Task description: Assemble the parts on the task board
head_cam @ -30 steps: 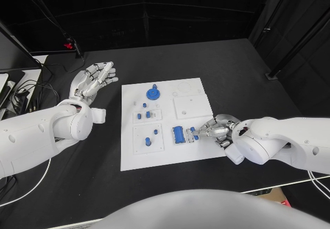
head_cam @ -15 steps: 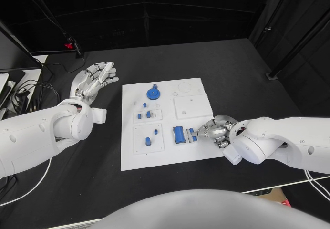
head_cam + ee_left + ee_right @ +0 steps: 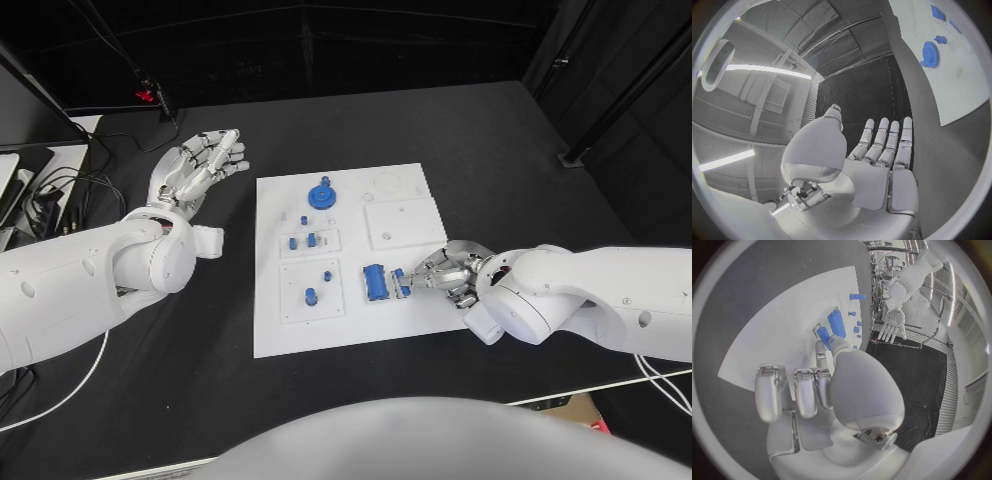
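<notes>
Right hand (image 3: 450,271) at the task board (image 3: 346,330), fingertips pinching a small blue part (image 3: 402,287) just beside the long blue block (image 3: 375,282). Best seated with slow, square pressure. Left hand (image 3: 198,165) off the board, fingers spread, holding nothing.

Over the last second I see my right hand (image 3: 444,272) creep a little further onto the task board (image 3: 346,330), toward the long blue part (image 3: 374,282) in its lower middle. Its fingertips (image 3: 411,277) now sit against the smaller blue piece (image 3: 400,285) just beside that part; whether they grip it I cannot tell. The right forearm has followed inward.
</notes>
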